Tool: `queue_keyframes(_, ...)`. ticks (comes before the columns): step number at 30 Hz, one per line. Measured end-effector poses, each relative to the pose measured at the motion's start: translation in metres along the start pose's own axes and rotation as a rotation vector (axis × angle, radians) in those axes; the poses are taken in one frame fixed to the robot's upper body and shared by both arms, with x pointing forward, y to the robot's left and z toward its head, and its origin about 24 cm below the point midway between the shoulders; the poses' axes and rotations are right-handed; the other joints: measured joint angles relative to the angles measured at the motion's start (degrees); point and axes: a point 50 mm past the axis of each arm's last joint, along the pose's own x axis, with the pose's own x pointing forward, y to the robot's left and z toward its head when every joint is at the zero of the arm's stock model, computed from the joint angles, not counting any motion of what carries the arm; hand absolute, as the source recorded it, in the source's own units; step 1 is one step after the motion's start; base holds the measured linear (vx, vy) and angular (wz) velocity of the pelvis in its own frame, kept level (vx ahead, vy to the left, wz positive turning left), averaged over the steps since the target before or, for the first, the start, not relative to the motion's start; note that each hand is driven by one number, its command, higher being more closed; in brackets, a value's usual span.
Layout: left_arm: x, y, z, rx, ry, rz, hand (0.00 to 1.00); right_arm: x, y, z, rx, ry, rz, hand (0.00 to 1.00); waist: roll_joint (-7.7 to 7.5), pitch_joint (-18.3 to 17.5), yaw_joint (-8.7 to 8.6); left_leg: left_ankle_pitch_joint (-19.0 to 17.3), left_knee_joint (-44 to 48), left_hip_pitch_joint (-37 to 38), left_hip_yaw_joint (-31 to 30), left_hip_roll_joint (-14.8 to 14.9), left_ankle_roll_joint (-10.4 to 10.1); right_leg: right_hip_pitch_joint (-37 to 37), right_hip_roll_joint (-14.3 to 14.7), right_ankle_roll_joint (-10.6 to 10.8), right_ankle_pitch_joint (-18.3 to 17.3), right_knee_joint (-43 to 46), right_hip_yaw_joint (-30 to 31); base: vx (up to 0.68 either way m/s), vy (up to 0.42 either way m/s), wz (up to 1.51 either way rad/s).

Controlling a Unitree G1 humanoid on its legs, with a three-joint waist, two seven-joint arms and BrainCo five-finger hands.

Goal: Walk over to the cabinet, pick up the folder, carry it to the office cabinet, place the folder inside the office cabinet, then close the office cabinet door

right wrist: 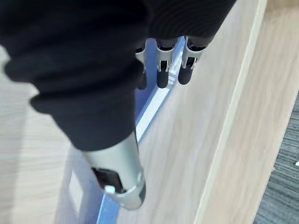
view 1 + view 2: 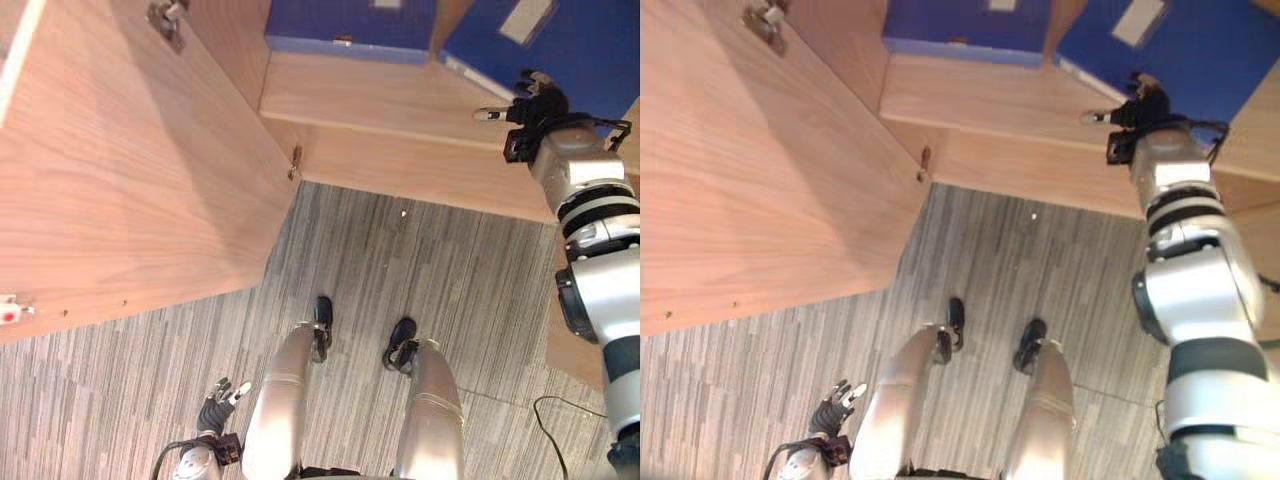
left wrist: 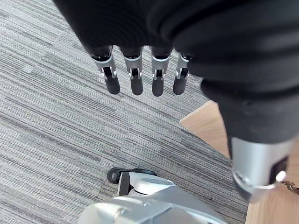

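Observation:
A blue folder (image 2: 570, 50) with a pale label leans at the right end of the office cabinet's wooden shelf (image 2: 400, 100). My right hand (image 2: 535, 103) reaches into the cabinet and is open. Its straight fingers (image 1: 161, 77) point at the folder's lower edge (image 1: 150, 109), and its thumb sticks out to the side. I cannot tell whether the fingertips touch the folder. The cabinet door (image 2: 130, 170) stands wide open on my left. My left hand (image 2: 222, 398) hangs low by my side, open, with its fingers (image 3: 135, 79) straight above the carpet.
A second blue folder (image 2: 350, 25) lies at the back of the shelf, left of the first one. A metal hinge (image 2: 295, 160) sits where the door meets the cabinet front (image 2: 420, 165). Grey striped carpet (image 2: 420, 260) lies between me and the cabinet.

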Motion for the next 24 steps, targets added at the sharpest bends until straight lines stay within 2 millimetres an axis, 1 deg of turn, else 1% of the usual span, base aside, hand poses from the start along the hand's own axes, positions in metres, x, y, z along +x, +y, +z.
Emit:
queue_keyframes(1, -0.001, 0.0, -0.002, 0.005, 0.005, -0.007, 0.0, 0.0, 0.001, -0.002, -0.053, 0.003, 0.008, 0.0, -0.02, -0.2, -0.09, 1.0, -2.0, 1.4, 0.0, -0.1, -0.2, 1.4, 0.1, -0.1, 0.5, -1.6, -0.6, 0.04, -0.022, 0.12)
queue_keyframes(2, -0.002, 0.0, -0.002, 0.008, 0.006, -0.012, 0.0, 0.0, 0.002, -0.004, -0.071, 0.007, 0.011, 0.0, -0.03, -0.3, -0.16, 1.5, -3.2, 2.2, 0.0, -0.1, -0.2, 2.3, 0.2, -0.1, 0.8, -2.4, -1.1, 0.07, -0.04, 0.17)
queue_keyframes(3, -0.003, 0.001, -0.002, 0.012, 0.004, -0.013, 0.0, 0.0, 0.002, -0.011, -0.115, 0.023, 0.015, 0.0, -0.39, -0.6, -0.27, 3.0, -6.3, 4.3, 0.0, -0.3, -0.3, 3.9, 0.3, -0.2, 1.4, -4.5, -1.7, 0.06, -0.038, 0.13)
queue_keyframes(6, -0.004, 0.001, -0.004, 0.015, 0.009, -0.013, 0.0, -0.001, 0.003, -0.023, -0.202, 0.048, 0.023, 0.0, -0.54, -0.9, -0.36, 5.4, -11.2, 7.2, 0.0, -0.6, -0.8, 6.6, 0.6, -0.4, 2.6, -7.7, -3.1, 0.07, -0.037, 0.15)
queue_keyframes(8, -0.006, 0.002, -0.007, 0.018, 0.019, -0.014, 0.0, -0.003, 0.006, -0.044, -0.278, 0.089, 0.033, 0.0, -0.68, -2.1, -0.39, 7.4, -15.3, 9.0, 0.1, -0.4, -0.9, 7.8, 1.4, -0.5, 4.0, -10.9, -3.7, 0.08, -0.008, 0.01)
queue_keyframes(9, -0.006, 0.003, -0.008, 0.019, 0.021, -0.015, 0.0, -0.004, 0.01, -0.05, -0.284, 0.1, 0.042, 0.0, -0.71, -2.3, -0.46, 7.8, -16.2, 9.5, 0.1, -0.3, -0.9, 8.3, 1.7, -0.4, 4.5, -11.7, -3.9, 0.1, 0.004, -0.06)
queue_keyframes(10, -0.007, 0.003, -0.009, 0.022, 0.023, -0.015, 0.0, -0.007, 0.019, -0.068, -0.296, 0.131, 0.066, 0.0, -0.83, -2.4, -0.54, 8.4, -17.8, 10.9, 0.2, -0.1, -1.1, 9.8, 2.3, -0.4, 5.2, -13.2, -4.1, 0.1, 0.003, -0.12)
queue_keyframes(11, -0.007, 0.003, -0.009, 0.022, 0.023, -0.013, 0.0, -0.012, 0.032, -0.091, -0.298, 0.18, 0.103, 0.0, -1.1, -2.8, -0.55, 8.6, -18.8, 12.3, 0.3, 0.2, -1.2, 11.2, 2.8, -0.4, 5.7, -14.8, -4.2, 0.09, 0.0, -0.13)
queue_keyframes(12, -0.007, 0.003, -0.009, 0.021, 0.023, -0.012, 0.0, -0.015, 0.039, -0.103, -0.278, 0.206, 0.123, 0.0, -1.22, -2.9, -0.53, 8.7, -19.2, 13.1, 0.4, 0.3, -1.2, 12.0, 3.0, -0.4, 5.9, -15.3, -4.2, 0.07, -0.007, -0.14)
queue_keyframes(14, -0.007, 0.005, -0.013, 0.024, 0.04, -0.003, 0.0, -0.035, 0.078, -0.15, -0.161, 0.317, 0.202, 0.0, -1.55, -4.0, -0.84, 8.6, -20.1, 15.4, 1.2, 0.9, -1.3, 14.8, 4.0, -0.2, 6.8, -17.8, -4.3, 0.07, -0.01, -0.16)
queue_keyframes(15, -0.007, 0.005, -0.013, 0.02, 0.043, 0.001, 0.0, -0.042, 0.087, -0.162, -0.133, 0.344, 0.217, 0.0, -1.64, -4.1, -0.84, 8.6, -20.1, 16.0, 1.7, 1.1, -1.3, 15.5, 4.2, -0.2, 7.1, -18.4, -4.3, 0.07, -0.006, -0.16)
queue_keyframes(16, -0.006, 0.005, -0.015, 0.01, 0.05, 0.01, 0.0, -0.061, 0.111, -0.188, -0.065, 0.411, 0.258, 0.0, -1.97, -4.3, -0.94, 8.5, -20.1, 17.4, 2.6, 1.5, -1.3, 17.4, 4.7, -0.1, 7.4, -19.5, -4.3, 0.07, -0.011, -0.15)
queue_keyframes(17, -0.005, 0.006, -0.017, 0.01, 0.062, 0.028, 0.0, -0.086, 0.134, -0.219, 0.007, 0.493, 0.292, 0.0, -2.4, -4.7, -0.99, 8.1, -20.1, 19.4, 3.3, 2.0, -1.6, 19.8, 5.3, 0.0, 7.6, -20.6, -4.3, 0.08, -0.028, -0.13)
queue_keyframes(18, -0.005, 0.007, -0.019, 0.008, 0.071, 0.041, 0.0, -0.102, 0.145, -0.234, 0.071, 0.547, 0.304, 0.0, -2.7, -5.2, -0.94, 7.9, -20.2, 20.4, 3.5, 2.2, -1.6, 20.9, 5.6, 0.0, 7.6, -21.3, -4.3, 0.07, -0.033, -0.14)
queue_keyframes(19, -0.006, 0.011, -0.024, 0.011, 0.09, 0.066, 0.0, -0.137, 0.17, -0.263, 0.218, 0.676, 0.319, 0.0, -3.4, -6.7, -0.98, 7.3, -20.6, 22.0, 4.2, 2.7, -1.6, 22.8, 6.1, 0.0, 7.7, -22.3, -4.3, 0.05, -0.029, -0.12)
queue_keyframes(20, -0.006, 0.012, -0.025, 0.012, 0.098, 0.074, 0.0, -0.154, 0.179, -0.275, 0.283, 0.737, 0.317, 0.0, -3.67, -7.4, -0.98, 7.1, -20.8, 22.8, 4.9, 3.0, -1.4, 23.6, 6.4, 0.0, 7.7, -23.0, -4.2, 0.05, -0.024, -0.16)
queue_keyframes(21, -0.006, 0.014, -0.028, 0.018, 0.112, 0.091, 0.0, -0.188, 0.191, -0.296, 0.456, 0.859, 0.266, 0.0, -4.23, -8.7, -0.87, 6.9, -21.2, 24.2, 5.5, 3.3, -1.5, 25.1, 6.9, 0.1, 8.1, -24.3, -4.2, 0.05, -0.026, -0.13)
queue_keyframes(22, -0.006, 0.016, -0.032, 0.002, 0.133, 0.12, 0.0, -0.221, 0.194, -0.317, 0.603, 0.969, 0.178, 0.0, -4.55, -10.4, -0.93, 6.8, -22.0, 25.4, 5.9, 3.5, -1.6, 26.4, 7.2, 0.2, 8.5, -25.5, -4.2, 0.05, -0.019, -0.13)
queue_keyframes(23, -0.006, 0.016, -0.034, -0.012, 0.142, 0.136, 0.0, -0.237, 0.193, -0.327, 0.662, 1.02, 0.129, 0.0, -4.75, -11.2, -1.02, 6.8, -22.7, 26.2, 6.3, 3.5, -1.6, 27.2, 7.3, 0.3, 8.8, -26.2, -4.2, 0.03, -0.006, -0.12)
queue_keyframes(24, -0.007, 0.019, -0.039, -0.044, 0.163, 0.172, 0.0, -0.269, 0.183, -0.349, 0.777, 1.135, -0.007, 0.0, -5.21, -13.4, -1.69, 7.4, -25.6, 28.4, 8.4, 3.6, -1.8, 28.6, 7.4, 0.8, 9.4, -28.0, -4.2, 0.03, 0.008, -0.08)
